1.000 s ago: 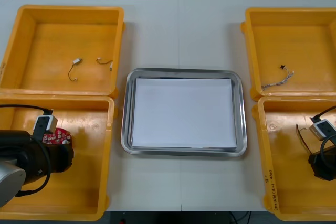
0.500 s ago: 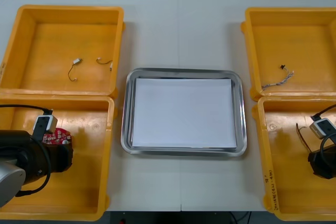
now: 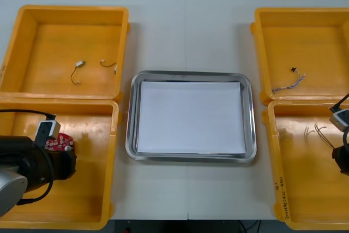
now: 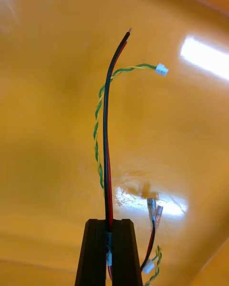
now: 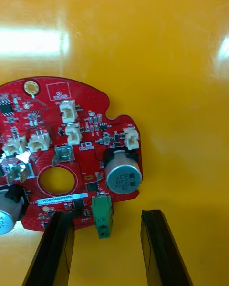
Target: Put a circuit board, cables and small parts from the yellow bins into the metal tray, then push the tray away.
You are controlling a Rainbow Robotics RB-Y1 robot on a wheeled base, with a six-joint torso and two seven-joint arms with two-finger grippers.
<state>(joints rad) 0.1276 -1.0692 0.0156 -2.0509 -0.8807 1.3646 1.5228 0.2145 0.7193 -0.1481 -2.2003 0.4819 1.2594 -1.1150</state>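
Bin floor (image 5: 167, 52), board (image 5: 71, 138) at left pincer (image 5: 107, 213)

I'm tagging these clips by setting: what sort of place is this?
Likely an electronics kitting bench: yellow bins flank a metal tray; the left gripper sits open at a red circuit board, and the right gripper pinches a cable.

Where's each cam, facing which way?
Front: above the arms, looking steeply down at metal tray and yellow bins; left arm and right arm at the sides.
Left wrist: on left arm, facing bin floor; open left tool at circuit board.
Right wrist: on right arm, facing bin floor; right tool shut on black and red cable.
Shared: front and left wrist both show the board.
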